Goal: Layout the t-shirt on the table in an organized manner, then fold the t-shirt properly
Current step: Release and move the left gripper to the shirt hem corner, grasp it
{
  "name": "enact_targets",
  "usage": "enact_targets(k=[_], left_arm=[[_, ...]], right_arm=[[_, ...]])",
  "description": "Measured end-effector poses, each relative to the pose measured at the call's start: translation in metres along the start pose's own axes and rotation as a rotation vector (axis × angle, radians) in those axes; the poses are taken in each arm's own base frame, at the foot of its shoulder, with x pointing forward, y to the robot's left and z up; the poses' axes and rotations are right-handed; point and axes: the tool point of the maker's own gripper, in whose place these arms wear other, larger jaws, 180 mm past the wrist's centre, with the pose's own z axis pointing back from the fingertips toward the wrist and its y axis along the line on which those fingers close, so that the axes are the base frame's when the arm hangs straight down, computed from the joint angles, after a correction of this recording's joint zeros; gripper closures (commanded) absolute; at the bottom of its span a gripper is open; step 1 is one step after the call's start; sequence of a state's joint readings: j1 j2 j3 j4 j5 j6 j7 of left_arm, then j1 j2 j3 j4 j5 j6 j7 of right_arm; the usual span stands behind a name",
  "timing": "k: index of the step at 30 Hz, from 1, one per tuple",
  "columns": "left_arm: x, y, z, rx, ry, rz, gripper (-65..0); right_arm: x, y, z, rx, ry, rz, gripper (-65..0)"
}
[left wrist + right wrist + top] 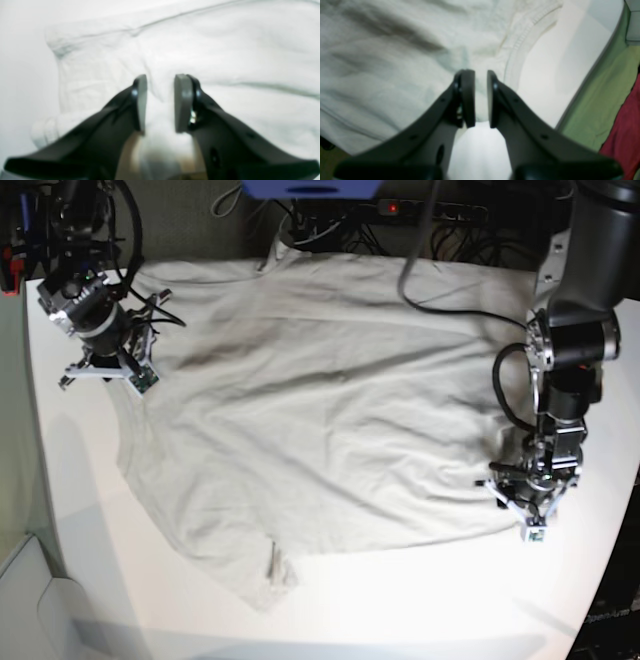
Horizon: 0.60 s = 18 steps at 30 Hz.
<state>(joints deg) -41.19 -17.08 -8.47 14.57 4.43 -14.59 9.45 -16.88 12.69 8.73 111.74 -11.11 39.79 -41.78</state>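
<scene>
table (pixel 330 610): white, glare | t-shirt (pixel 320 410): spread, wrinkled | both claws over t-shirt edges

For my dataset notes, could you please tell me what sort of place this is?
Most likely a robotics lab workbench: a t-shirt lies spread on a white table between two robot arms, with loose cables and a power strip behind it.

Plain grey-beige t-shirt (pixel 320 410) on white table (pixel 420 610); black grippers.
</scene>
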Motion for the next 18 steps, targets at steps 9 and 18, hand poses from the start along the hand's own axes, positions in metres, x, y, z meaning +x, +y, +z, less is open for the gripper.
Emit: enact_targets(k=[9,18], left_arm=[[0.019,0.049,0.013,0.077,-0.157,-0.028,-18.6],[0.058,0.081,0.022,0.133,-0.122,-0.015,-18.6]], right_arm=[[-0.01,0.002,0.002,0.008,0.022,0.011,-7.3],[-0.017,-0.001,0.004,0.004,0.041,0.023,-7.3]])
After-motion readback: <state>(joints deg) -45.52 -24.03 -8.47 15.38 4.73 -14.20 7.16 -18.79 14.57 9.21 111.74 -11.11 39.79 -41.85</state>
